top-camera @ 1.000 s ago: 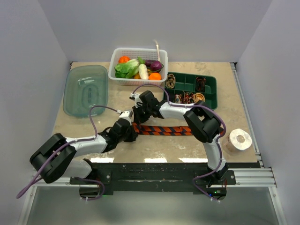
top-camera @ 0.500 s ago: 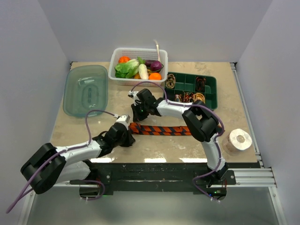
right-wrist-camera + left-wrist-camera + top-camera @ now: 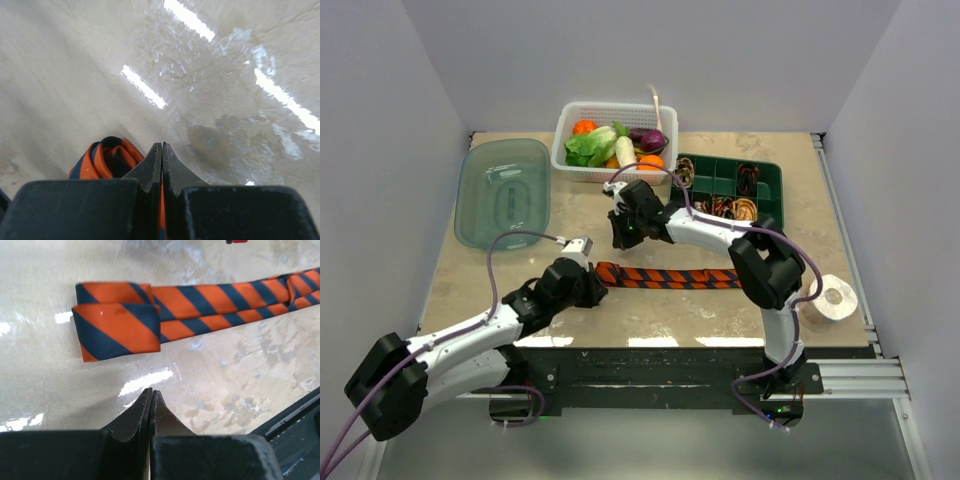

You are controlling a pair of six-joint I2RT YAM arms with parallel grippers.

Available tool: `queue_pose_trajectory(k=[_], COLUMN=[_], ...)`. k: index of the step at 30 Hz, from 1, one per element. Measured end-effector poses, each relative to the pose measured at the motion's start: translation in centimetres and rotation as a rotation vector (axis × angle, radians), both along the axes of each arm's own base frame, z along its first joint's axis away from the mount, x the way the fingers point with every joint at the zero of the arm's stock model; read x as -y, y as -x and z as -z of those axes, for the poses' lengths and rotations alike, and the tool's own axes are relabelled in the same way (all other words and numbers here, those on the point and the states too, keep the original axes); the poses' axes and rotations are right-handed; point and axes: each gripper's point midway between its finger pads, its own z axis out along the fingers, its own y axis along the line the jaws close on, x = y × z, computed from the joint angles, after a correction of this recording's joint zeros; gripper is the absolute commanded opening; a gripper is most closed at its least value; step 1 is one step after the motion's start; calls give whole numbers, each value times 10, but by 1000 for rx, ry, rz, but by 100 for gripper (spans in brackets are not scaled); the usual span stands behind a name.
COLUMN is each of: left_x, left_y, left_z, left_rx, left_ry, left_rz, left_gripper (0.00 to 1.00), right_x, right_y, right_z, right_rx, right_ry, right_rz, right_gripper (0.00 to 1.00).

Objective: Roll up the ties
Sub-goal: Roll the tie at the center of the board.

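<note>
One fold made: the orange-and-navy striped fabric tie lies on the surface. Left end effector, shut and empty, sits beside that fold; right end effector also shut. Next: regrip, roll onward.

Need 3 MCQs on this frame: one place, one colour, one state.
1. Where is the white tape roll on the table?
A) near right corner
B) far left corner
C) centre

2. What colours are the stripes on the tie?
A) green and white
B) orange and dark blue
C) plain brown

3. What state is the left gripper in?
A) open around the tie
B) shut on the tie
C) shut, clear of the tie

Key:
1A, the roll sits by the right front edge.
2B, the left wrist view shows both colours.
3C, the fingers meet short of the folded end.
</note>
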Motion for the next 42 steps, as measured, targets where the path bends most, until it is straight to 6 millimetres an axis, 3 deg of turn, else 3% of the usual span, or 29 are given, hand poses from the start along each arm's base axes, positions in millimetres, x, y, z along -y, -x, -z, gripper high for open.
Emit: queue_pose_trajectory(k=[4,8,13,18,22,28,37,42], left_x=[2,-7,-34,-39,-41,-35,-27,-28], left_y=[-15,-41,-64,-71,-70,-56,-57,-61], left_z=[-31,-57,-59,-54,-41,-13,-1,5], left_rx=[41,77,57,14,-20,-106,-128,-133], left_ry=[4,8,32,106,197,290,340,340], left_rz=[-26,-88,-163,-139,-106,-53,-24,-30], left_gripper=[20,28,56,68,70,70,66,64], right_x=[1,2,9,15,19,10,-1,-4], right_y=[-5,-3,6,17,29,36,59,66], right_z=[-28,-36,-21,-13,-24,-46,-37,-17], right_rx=[52,70,44,19,17,37,-5,-42], right_ry=[-31,-46,-23,-16,-41,-113,-127,-102], right_rz=[7,3,-11,-34,-52,-95,-163,-179], right_gripper=[0,0,0,0,0,0,0,0])
